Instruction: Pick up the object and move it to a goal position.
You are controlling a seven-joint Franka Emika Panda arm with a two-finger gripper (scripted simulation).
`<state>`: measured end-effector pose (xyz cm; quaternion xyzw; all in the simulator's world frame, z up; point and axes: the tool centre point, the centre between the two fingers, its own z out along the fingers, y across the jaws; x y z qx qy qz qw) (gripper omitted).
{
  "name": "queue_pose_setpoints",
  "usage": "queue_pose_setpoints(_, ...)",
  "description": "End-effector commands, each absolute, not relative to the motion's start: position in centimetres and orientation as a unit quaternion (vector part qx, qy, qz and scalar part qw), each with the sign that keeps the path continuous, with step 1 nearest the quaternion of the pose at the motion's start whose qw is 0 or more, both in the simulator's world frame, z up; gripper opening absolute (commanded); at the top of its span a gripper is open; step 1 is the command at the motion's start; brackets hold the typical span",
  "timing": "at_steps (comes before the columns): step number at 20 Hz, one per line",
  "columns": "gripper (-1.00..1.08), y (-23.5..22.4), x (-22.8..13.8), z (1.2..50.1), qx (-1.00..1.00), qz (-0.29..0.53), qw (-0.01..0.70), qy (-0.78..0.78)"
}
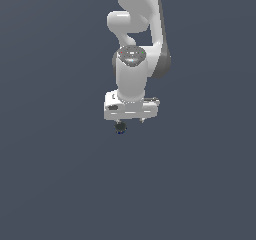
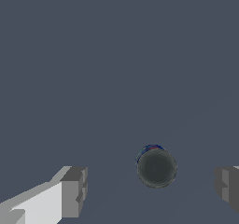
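Hand (image 2: 149,185) open, fingers apart, can (image 2: 156,168) upright between them.

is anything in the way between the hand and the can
Nothing visible is. In the wrist view the can stands upright on the bare grey floor between the open hand's two fingers, touching neither. In the exterior view the can shows just below the hand. No goal marker is visible.

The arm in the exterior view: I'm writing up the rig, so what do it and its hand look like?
The arm is glossy white with rounded links, dark grey joint bands and a grey disc-shaped cap. Its hand is a white boxy bar with small dark markings; the wrist view shows blocky grey fingertips. No cables visible.
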<state>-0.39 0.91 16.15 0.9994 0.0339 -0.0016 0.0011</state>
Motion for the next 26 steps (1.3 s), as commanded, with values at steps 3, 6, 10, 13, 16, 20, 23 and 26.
queue_pose_setpoints(3, 1.00, 1.0, -0.4, 16.2, 0.999, -0.002, 0.000, 0.034)
queue_pose_setpoints(6, 1.00, 1.2, -0.3, 16.7, 0.999, -0.002, -0.007, 0.034)
queue_pose_setpoints(10, 1.00, 1.4, -0.3, 17.1, 0.999, -0.003, -0.012, 0.035)
queue_pose_setpoints(13, 1.00, 1.3, -0.3, 17.0, 0.999, -0.002, -0.011, 0.035)
queue_pose_setpoints(16, 1.00, 1.1, -0.5, 16.6, 0.999, -0.002, -0.011, 0.039)
queue_pose_setpoints(20, 1.00, 0.5, -0.9, 15.4, 0.999, -0.002, -0.010, 0.051)
queue_pose_setpoints(23, 1.00, -0.1, -1.5, 14.1, 0.998, -0.002, -0.008, 0.065)
queue_pose_setpoints(26, 1.00, -1.0, -2.4, 12.4, 0.997, -0.001, -0.006, 0.083)
